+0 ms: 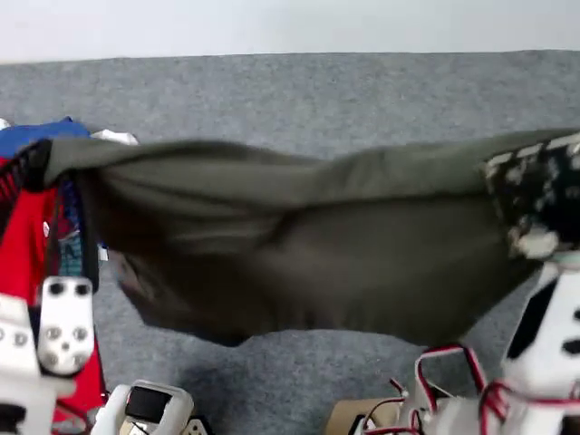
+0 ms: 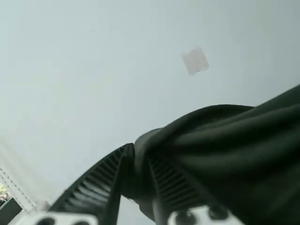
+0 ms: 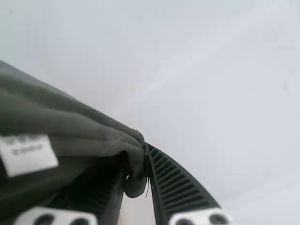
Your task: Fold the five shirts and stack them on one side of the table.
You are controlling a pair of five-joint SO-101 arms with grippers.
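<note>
I saw olive shirt [image 1: 308, 245] stretched btw L claw [image 2: 136, 157] & R claw [image 3: 136, 153], both clamped on its corners.

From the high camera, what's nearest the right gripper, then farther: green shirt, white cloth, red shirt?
1. Green shirt, pinched in the right gripper.
2. White cloth, far left, at the back.
3. Red shirt, at the left edge.

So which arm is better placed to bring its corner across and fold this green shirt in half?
Right, likely. Both grippers are shut on the green shirt, but the left gripper hangs by the red shirt and blue shirt; the right gripper has grey table beside it.
</note>
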